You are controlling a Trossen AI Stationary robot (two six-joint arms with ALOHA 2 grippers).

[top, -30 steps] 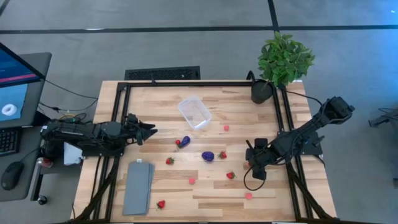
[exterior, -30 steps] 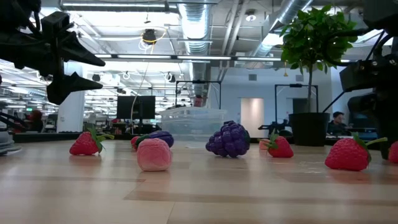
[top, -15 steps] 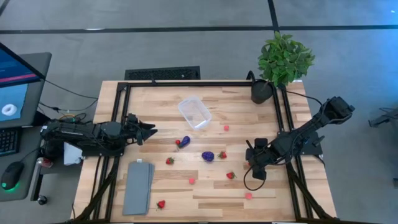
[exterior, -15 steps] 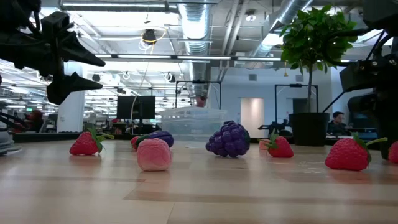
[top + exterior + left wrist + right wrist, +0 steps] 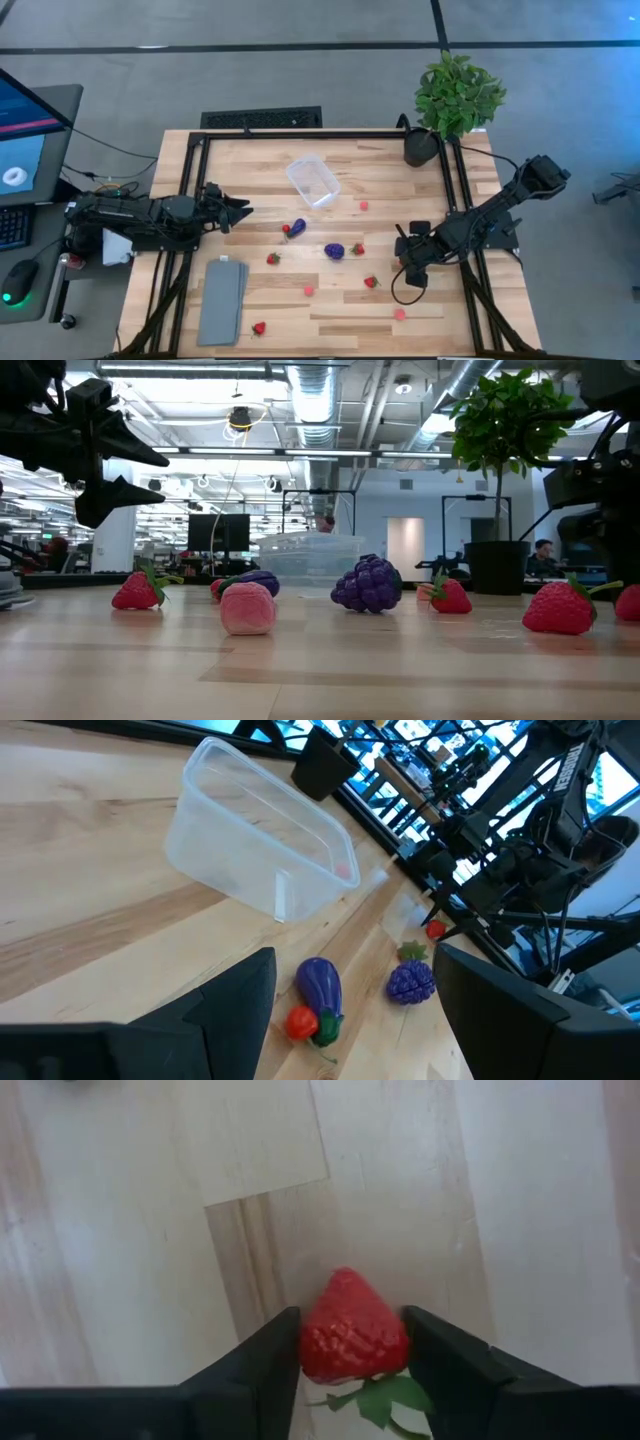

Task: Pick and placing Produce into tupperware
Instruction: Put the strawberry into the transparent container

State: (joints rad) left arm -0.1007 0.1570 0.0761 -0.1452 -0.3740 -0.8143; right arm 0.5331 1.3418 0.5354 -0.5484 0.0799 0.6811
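Note:
The clear tupperware stands on its base at the table's far middle and also shows in the left wrist view. The purple eggplant, the grape cluster, strawberries and pink pieces lie scattered on the wood. My left gripper is open and empty above the table's left side, pointing toward the eggplant. My right gripper is at the table's right, shut on a red strawberry that it hides in the high view. My right gripper pinches the strawberry's two opposite sides between its two fingers, at the wide end by the green top. The fingers come from above, and the strawberry's pointed tip sticks out beyond them. I cannot tell whether it rests on the wood or is lifted.
A potted plant stands at the far right corner. A flat grey slab lies at the near left with a strawberry beside it. Black frame rails run along the table's left and right sides.
My right gripper has closed further, and the strawberry at the low view's right edge shows a little more. The other produce, the tupperware and my left gripper have kept still.

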